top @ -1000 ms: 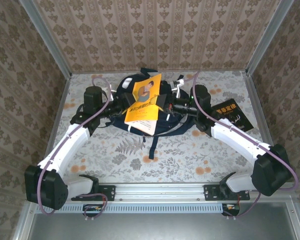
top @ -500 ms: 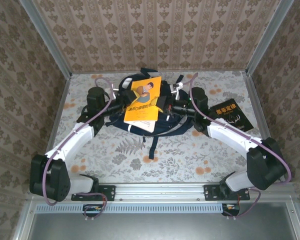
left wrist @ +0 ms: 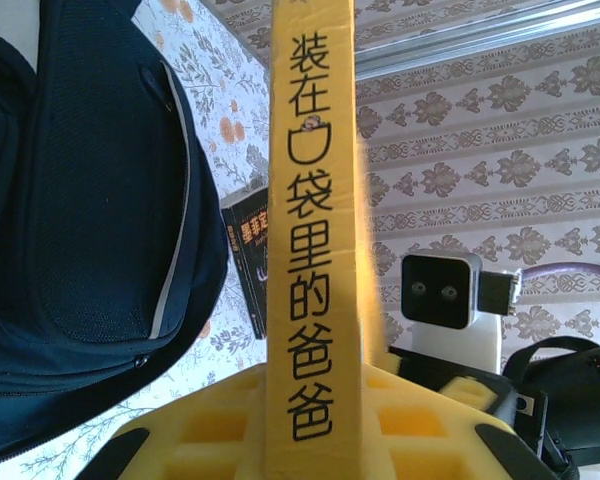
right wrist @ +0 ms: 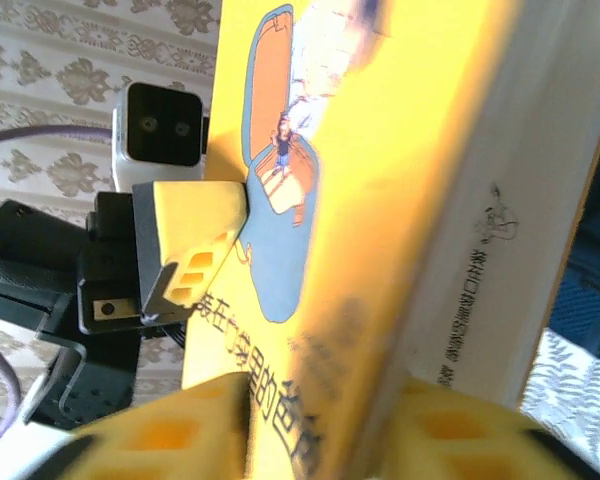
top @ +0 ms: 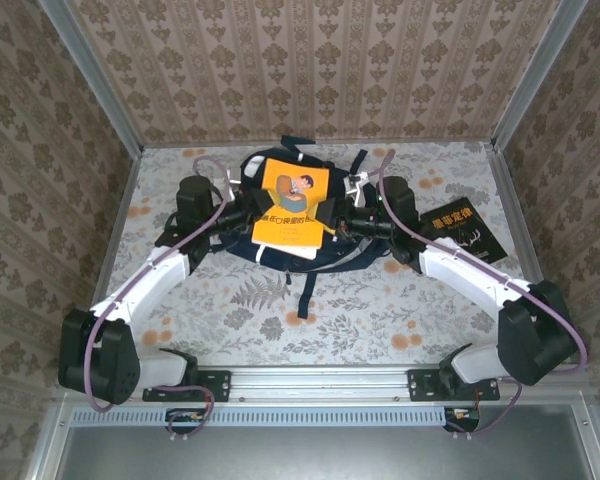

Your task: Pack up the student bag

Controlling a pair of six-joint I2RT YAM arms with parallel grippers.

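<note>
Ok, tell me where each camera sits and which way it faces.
Top external: above and behind, looking down on the navy-blue fabric backpack; both arms show.
Left wrist: on the left arm, facing the yellow paperback book's spine past its yellow fingers.
Right wrist: on the right arm, facing the book's cover past its fingers.
Shared: the book; each wrist view catches the other's white camera.

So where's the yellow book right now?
In the top view the yellow book is at the far middle of the table, over the student bag, between the left gripper and right gripper.
</note>
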